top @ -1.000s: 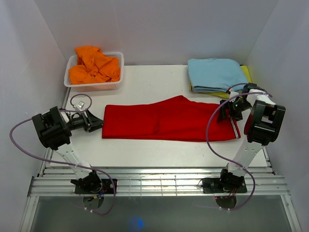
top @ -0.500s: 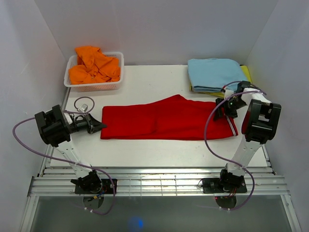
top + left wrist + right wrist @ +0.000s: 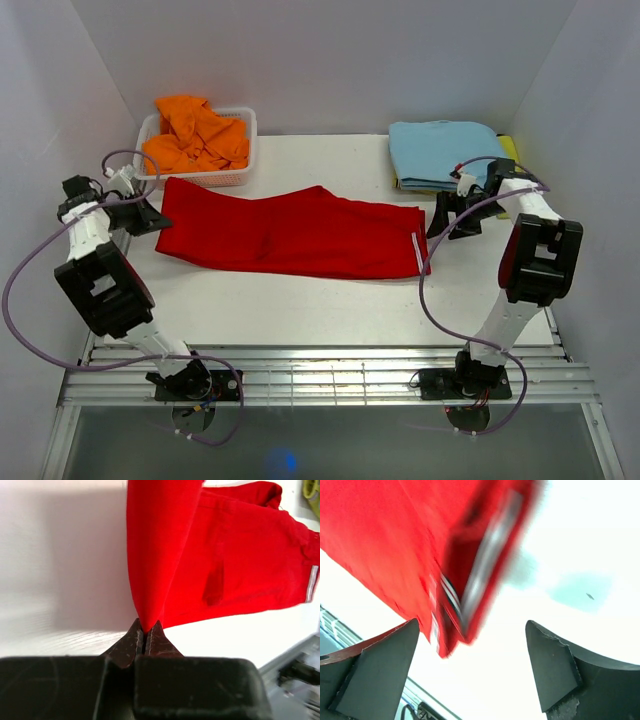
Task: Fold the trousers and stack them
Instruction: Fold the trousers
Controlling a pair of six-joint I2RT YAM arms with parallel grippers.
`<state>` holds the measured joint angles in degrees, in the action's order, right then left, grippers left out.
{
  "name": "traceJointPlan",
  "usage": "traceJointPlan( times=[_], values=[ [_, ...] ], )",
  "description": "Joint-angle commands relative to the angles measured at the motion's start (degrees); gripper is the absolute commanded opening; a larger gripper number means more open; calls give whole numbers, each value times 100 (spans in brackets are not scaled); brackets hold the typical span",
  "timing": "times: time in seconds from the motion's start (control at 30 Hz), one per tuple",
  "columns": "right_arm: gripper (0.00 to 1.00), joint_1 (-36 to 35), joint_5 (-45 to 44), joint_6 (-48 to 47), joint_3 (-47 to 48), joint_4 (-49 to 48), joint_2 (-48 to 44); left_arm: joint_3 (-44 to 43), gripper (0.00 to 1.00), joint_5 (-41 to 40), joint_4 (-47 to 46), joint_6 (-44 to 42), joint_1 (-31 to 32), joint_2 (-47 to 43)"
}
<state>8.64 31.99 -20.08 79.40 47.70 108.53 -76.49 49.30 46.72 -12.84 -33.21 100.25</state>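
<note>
The red trousers [image 3: 290,233] lie stretched across the white table [image 3: 330,300], their white-striped edge [image 3: 418,252] at the right end. My left gripper [image 3: 152,214] is shut on the left end of the trousers and holds that end pulled up; in the left wrist view red cloth [image 3: 150,570] rises straight out of the closed fingertips [image 3: 144,632]. My right gripper [image 3: 437,222] stands open just right of the striped edge, touching nothing. In the right wrist view the blurred striped hem [image 3: 470,595] hangs between and above the wide-apart fingers [image 3: 380,665].
A white basket [image 3: 240,176] with an orange garment [image 3: 195,135] stands at the back left, close behind the trousers' left end. A folded light blue garment [image 3: 445,152] on something yellow [image 3: 512,150] sits at the back right. Walls close in both sides.
The left gripper shut on the trousers' left end and pulled it left and back towards the basket, dragging the whole garment leftward. The right gripper opened wider and moved back slightly.
</note>
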Motion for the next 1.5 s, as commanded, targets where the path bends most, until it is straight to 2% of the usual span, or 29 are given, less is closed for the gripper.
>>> traceJointPlan(
  times=[0.0,0.13,0.3,0.47,0.63,0.8,0.9,0.93,0.97,1.03,1.33,1.47],
  values=[
    [92,382,343,39,313,292,-517,-524,0,-674,495,-53,209,-724],
    [93,498,404,91,173,231,-324,-709,0,-1501,794,578,1226,-997],
    [94,244,1002,513,-117,-357,45,-884,0,-1651,786,1581,2273,-990],
    [96,-82,1370,830,-416,-937,369,-973,0,-1607,672,2320,2942,-569],
    [98,-425,1574,952,-469,-1184,695,-1026,0,-1616,401,2664,3741,-304],
    [95,-583,1696,1268,-495,-1596,985,-1070,0,-1722,110,2918,4138,-234],
    [76,-653,1741,1340,-522,-1712,1082,-1149,0,-1792,57,3033,4278,-216],
    [56,-680,1706,1357,-539,-1807,1091,-1158,0,-1775,4,3094,4323,-216],
    [44,-706,1636,1401,-583,-1887,1065,-1175,0,-1775,-22,3138,4384,-216],
    [8,-732,1609,1541,-679,-2106,1030,-1272,0,-1914,-58,3252,4630,-190],
    [8,-1128,1811,1638,-680,-2204,1003,-1667,0,-2143,-216,3982,5579,451],
    [8,-1225,1899,1735,-767,-2326,1012,-1712,0,-2091,-637,4473,5948,680]
  ],
)
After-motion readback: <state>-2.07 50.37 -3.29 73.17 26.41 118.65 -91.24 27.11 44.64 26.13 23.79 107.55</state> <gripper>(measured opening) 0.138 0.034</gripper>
